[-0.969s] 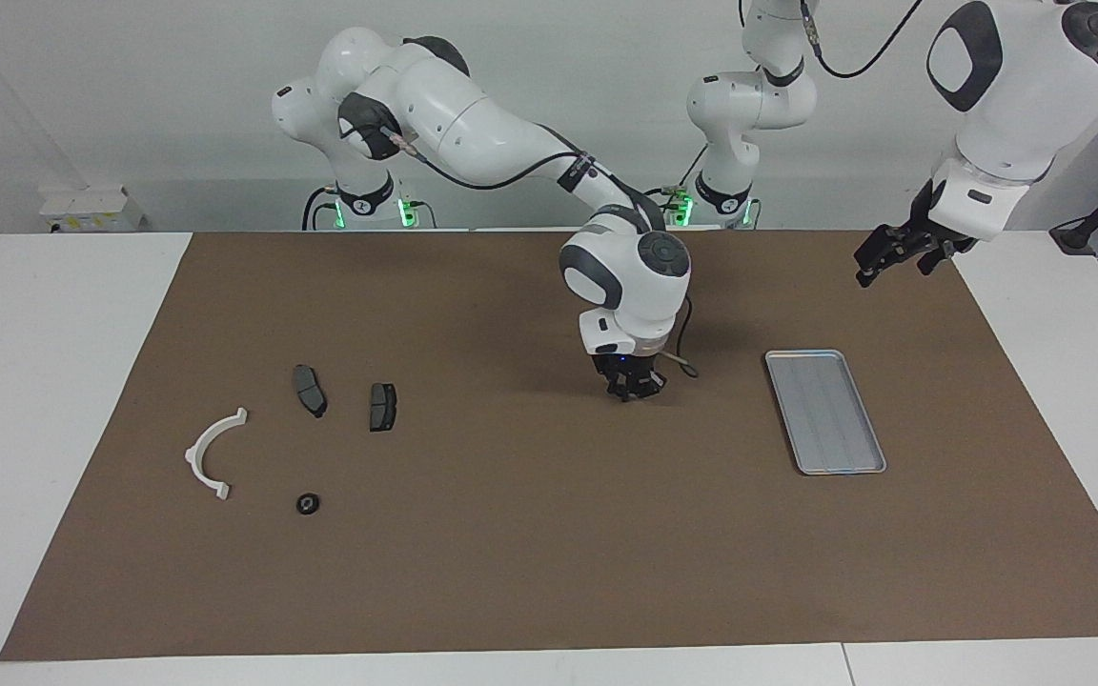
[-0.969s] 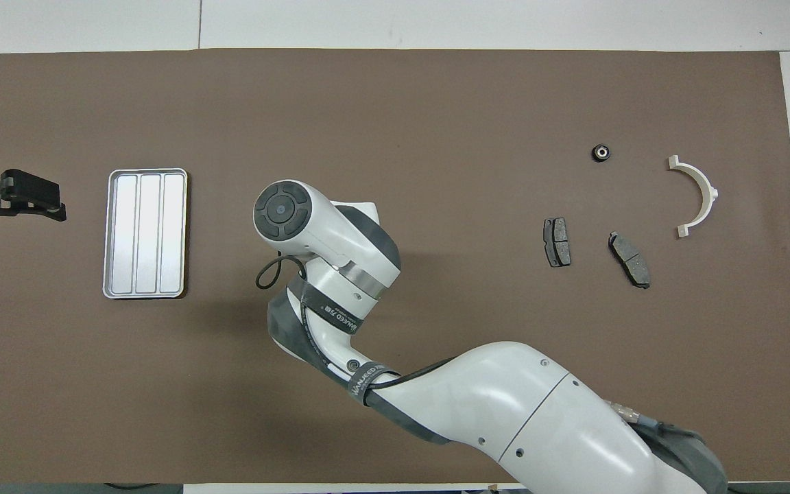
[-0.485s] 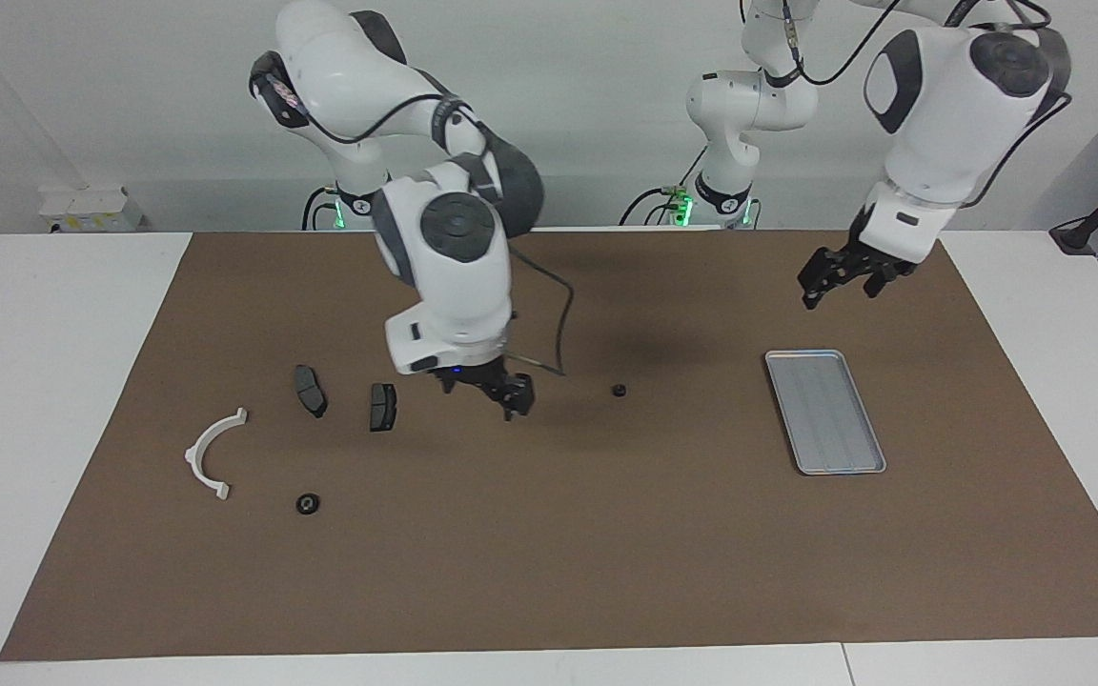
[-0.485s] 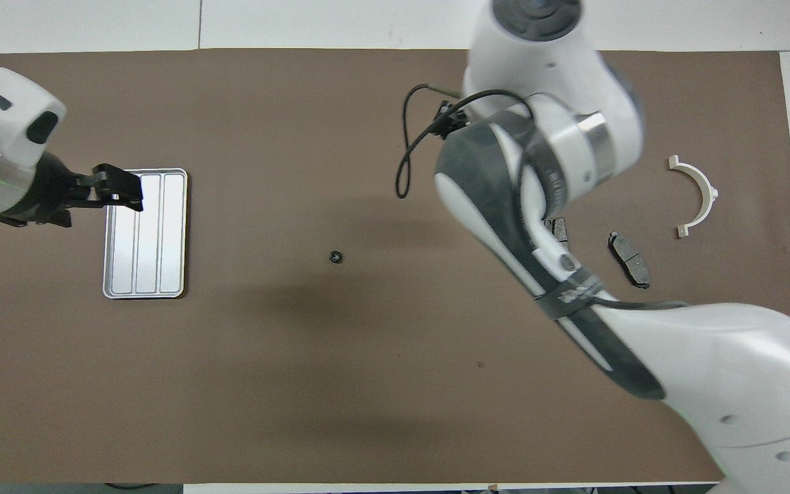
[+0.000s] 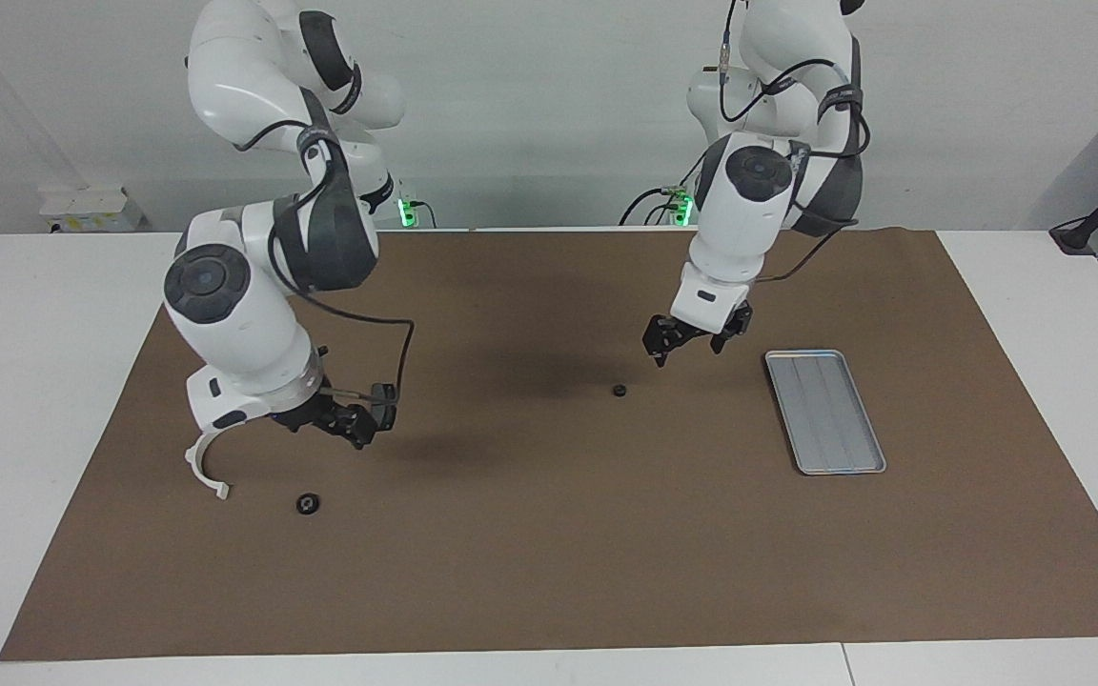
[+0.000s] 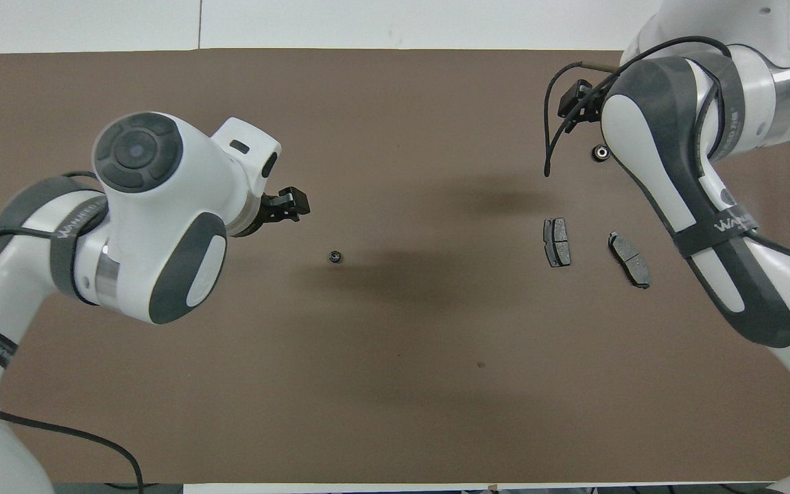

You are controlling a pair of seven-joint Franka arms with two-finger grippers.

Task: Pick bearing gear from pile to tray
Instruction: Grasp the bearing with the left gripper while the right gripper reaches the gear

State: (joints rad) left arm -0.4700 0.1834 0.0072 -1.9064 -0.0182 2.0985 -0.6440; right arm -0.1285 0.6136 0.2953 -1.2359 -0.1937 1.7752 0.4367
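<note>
The right gripper (image 5: 358, 426) has left the small black gear (image 5: 620, 391) lying mid-mat and is now hanging wide open near the black ring. The left gripper (image 5: 692, 341), also wide open, has moved near the gear. The tray (image 5: 871, 455) is lying apart, with open mat between.

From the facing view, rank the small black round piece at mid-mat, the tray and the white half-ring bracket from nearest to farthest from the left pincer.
Measured from the left pincer, which hangs open over the mat:
1. Small black round piece: on the mat at mid-table, just below the pincer in the view.
2. Tray: at the left arm's end.
3. White half-ring bracket: at the right arm's end, partly hidden by that arm.
</note>
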